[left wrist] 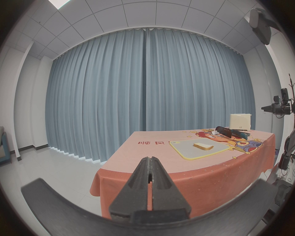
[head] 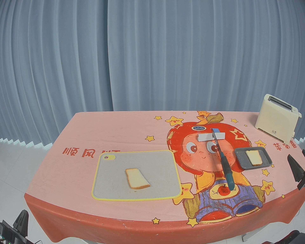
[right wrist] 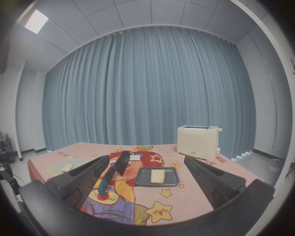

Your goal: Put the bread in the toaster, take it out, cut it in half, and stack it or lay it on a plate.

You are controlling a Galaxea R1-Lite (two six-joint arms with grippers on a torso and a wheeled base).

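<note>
curtain (head: pixel 152 54): blue-grey, pleated, wall-wide | floor (left wrist: pixel 61 172): pale tiles | ceiling (right wrist: pixel 153 12): white panels, one lit

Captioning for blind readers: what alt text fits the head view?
A table with a pink cartoon cloth holds a grey cutting board with one bread slice, a teal-handled knife whose blade rests on a white block, a dark tray with a second slice, and a cream toaster at the far right.

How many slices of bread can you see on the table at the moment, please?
2. One slice lies on the cutting board; the other slice lies in the dark tray. The toaster could hide more.
</note>
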